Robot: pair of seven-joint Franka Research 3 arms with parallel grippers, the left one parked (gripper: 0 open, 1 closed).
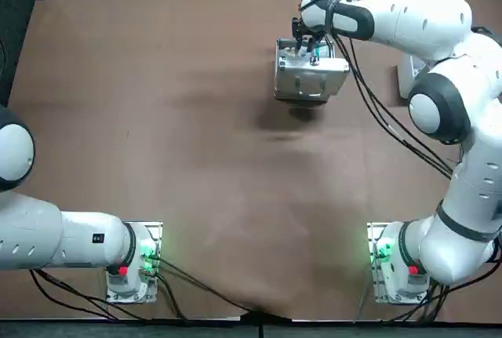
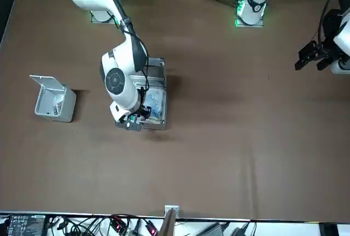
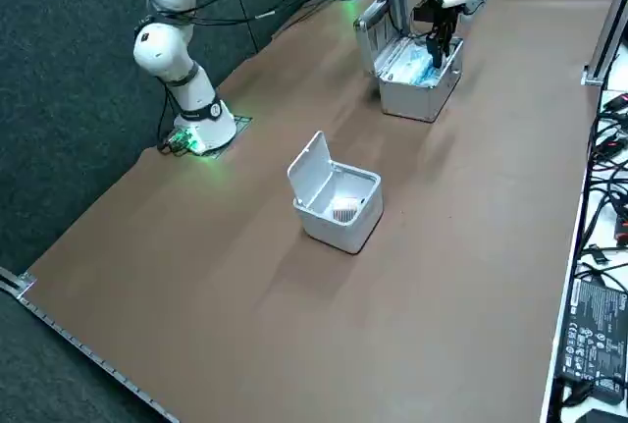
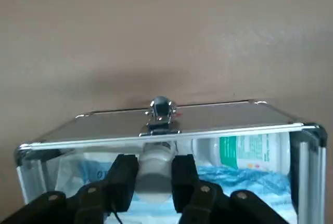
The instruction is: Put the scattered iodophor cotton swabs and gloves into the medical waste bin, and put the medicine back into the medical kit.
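The silver medical kit [image 1: 310,81] stands open near the far edge of the table, just right of centre, also seen from the front [image 2: 164,110] and side [image 3: 417,99]. My right gripper [image 1: 307,44] hangs just inside the kit's opening [image 3: 435,45]. In the wrist view the fingers [image 4: 123,180] are shut on a white medicine bottle [image 4: 154,169] just behind the kit's rim [image 4: 156,133]. A second bottle with a green label [image 4: 250,154] lies inside on blue packets. The white waste bin [image 3: 339,212] stands with its lid up and something pale inside.
The waste bin [image 2: 54,102] sits to the kit's right from the robot's side, partly under my arm in the top view. The kit's raised lid [image 3: 378,16] stands on the side toward the robot. Cables and equipment line the table's far edge.
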